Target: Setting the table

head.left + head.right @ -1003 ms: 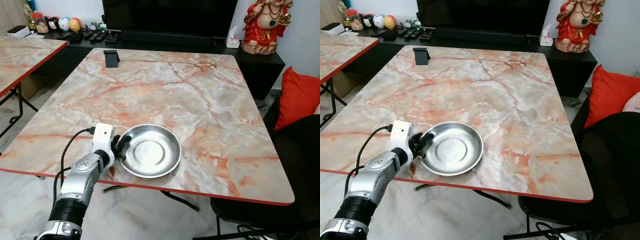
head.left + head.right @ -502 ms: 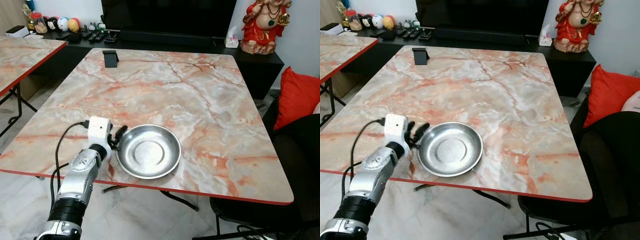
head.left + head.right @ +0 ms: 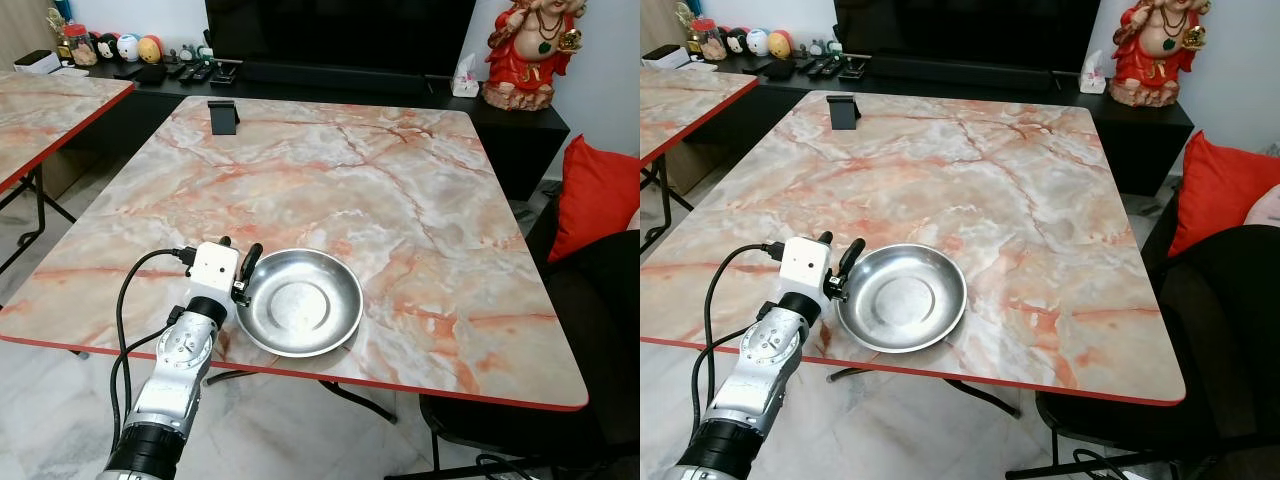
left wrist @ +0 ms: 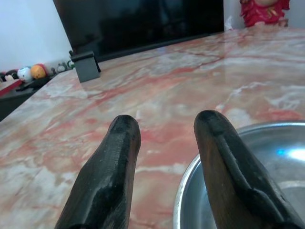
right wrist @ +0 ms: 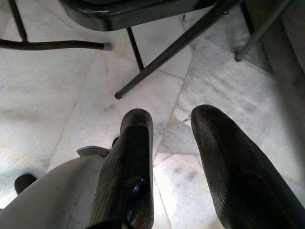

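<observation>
A shallow steel bowl (image 3: 300, 302) rests on the marble table (image 3: 330, 170) near its front edge, left of centre. My left gripper (image 3: 240, 248) hovers just off the bowl's left rim, open, with its fingers raised and nothing between them. In the left wrist view both black fingertips (image 4: 125, 131) stand apart above the tabletop, and the bowl's rim (image 4: 190, 181) curves under the right-hand finger. My right gripper (image 5: 171, 124) hangs open over the tiled floor beside chair legs.
A small black stand (image 3: 222, 115) sits at the table's far left corner. A second marble table (image 3: 40, 110) stands to the left across a gap. A black chair (image 3: 590, 330) and red cushion (image 3: 595, 195) flank the right side. A red statue (image 3: 525, 50) stands on the rear console.
My left gripper rose a little and turned beside the bowl's left rim with its fingers tilted upward. The bowl stays in place.
</observation>
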